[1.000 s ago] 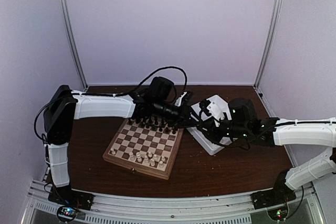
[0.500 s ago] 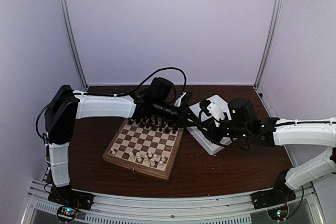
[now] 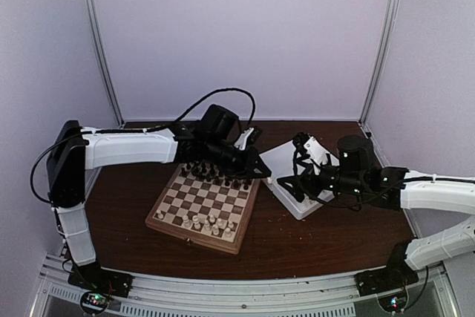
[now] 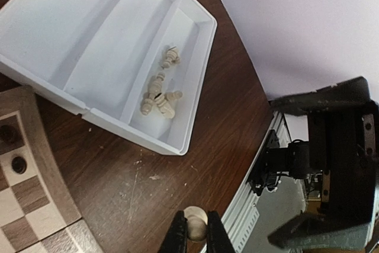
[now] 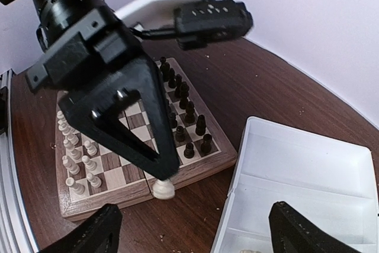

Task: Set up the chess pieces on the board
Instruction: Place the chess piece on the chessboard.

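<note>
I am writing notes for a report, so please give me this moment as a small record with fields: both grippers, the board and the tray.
left gripper: shut on a cream chess piece, between board and tray
right gripper: open, holding nothing, near the tray
board: dark pieces along the far side, cream pieces along the near side, cream rows not yet complete
tray: white, a few loose cream pieces lying in one end compartment
</note>
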